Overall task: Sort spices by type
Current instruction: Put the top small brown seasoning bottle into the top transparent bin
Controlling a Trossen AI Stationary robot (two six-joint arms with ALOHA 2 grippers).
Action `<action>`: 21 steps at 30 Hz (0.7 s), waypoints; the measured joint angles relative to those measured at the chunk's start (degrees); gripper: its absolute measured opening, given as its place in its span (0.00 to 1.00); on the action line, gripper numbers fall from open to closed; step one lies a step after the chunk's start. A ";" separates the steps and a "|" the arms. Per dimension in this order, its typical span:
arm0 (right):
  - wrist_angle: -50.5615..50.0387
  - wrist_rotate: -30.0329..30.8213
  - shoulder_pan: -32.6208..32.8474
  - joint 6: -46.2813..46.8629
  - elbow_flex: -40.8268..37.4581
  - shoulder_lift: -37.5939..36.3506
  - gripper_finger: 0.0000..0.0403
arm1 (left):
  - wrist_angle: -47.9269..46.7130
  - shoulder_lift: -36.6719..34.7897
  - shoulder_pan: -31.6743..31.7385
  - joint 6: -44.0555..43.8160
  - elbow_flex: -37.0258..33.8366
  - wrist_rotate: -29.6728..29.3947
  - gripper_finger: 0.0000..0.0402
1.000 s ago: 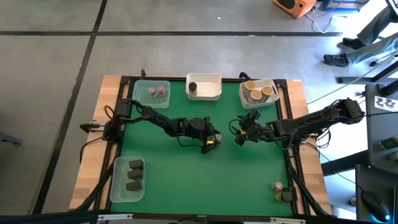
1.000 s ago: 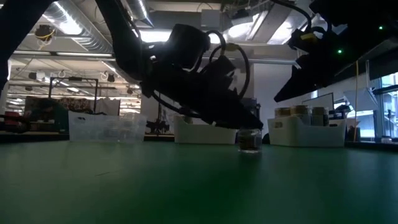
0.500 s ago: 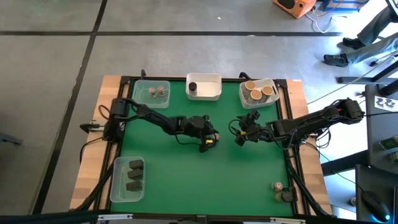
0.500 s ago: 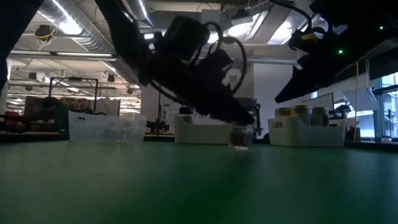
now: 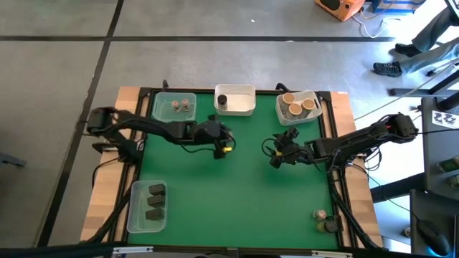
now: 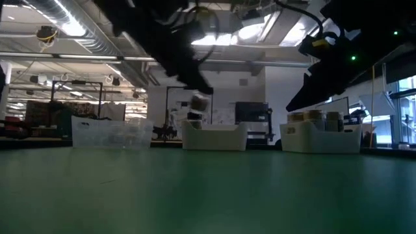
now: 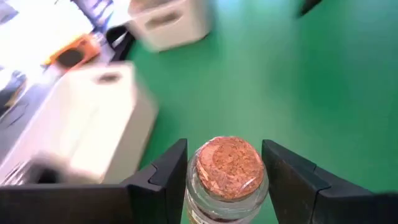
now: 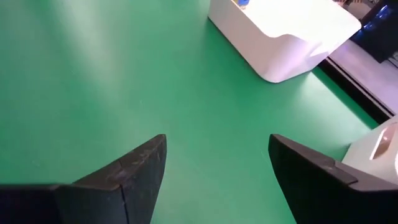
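High view: most spices already sit in tubs. The left hand [image 5: 224, 145] grips a cork-lidded jar [image 7: 226, 169] aloft near the one-jar white tub [image 5: 174, 107]; right hand [image 5: 276, 159] hovers wide, empty. Two jars [image 5: 324, 221] remain at the tabletop's near right corner.

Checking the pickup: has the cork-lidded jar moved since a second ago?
Yes. The cork-lidded jar, gripped by the left gripper, has left the mat and moved toward the white tub.

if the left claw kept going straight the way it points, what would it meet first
Probably the white tub. In the left wrist view, the left claw, shut on a cork-lidded jar, has that tub nearest ahead, slightly off to one side. Depth is unclear, so it might pass alongside.
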 joint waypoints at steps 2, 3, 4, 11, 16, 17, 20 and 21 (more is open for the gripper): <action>0.08 -0.02 0.00 0.00 -0.02 0.97 0.70 | -0.48 -3.63 1.55 -1.43 -3.70 -1.11 0.40; 0.39 -0.03 0.00 0.02 -0.02 1.54 0.70 | -0.41 -5.83 2.46 -2.48 -5.74 -1.37 0.40; 0.35 -0.05 0.00 0.02 -0.02 1.95 0.70 | -0.43 -7.72 3.37 -3.44 -7.66 -1.76 0.40; 3.31 0.87 0.00 0.73 -0.02 4.89 0.70 | 0.73 -23.13 9.07 -8.47 -18.32 -9.55 0.41; 3.20 0.87 -0.50 0.84 -0.02 5.31 0.70 | 1.74 -31.08 13.15 -9.50 -23.94 -15.01 0.41; 3.09 0.96 -0.67 0.92 -0.04 5.31 0.70 | 2.45 -31.89 14.00 -9.65 -25.12 -15.82 0.41; 2.91 1.55 -1.36 0.96 -0.04 5.31 0.70 | 5.25 -32.97 16.54 -11.81 -29.04 -16.51 0.40; 2.88 1.84 -1.79 1.11 -0.04 5.31 0.70 | 6.14 -32.88 17.35 -12.61 -30.16 -16.47 0.40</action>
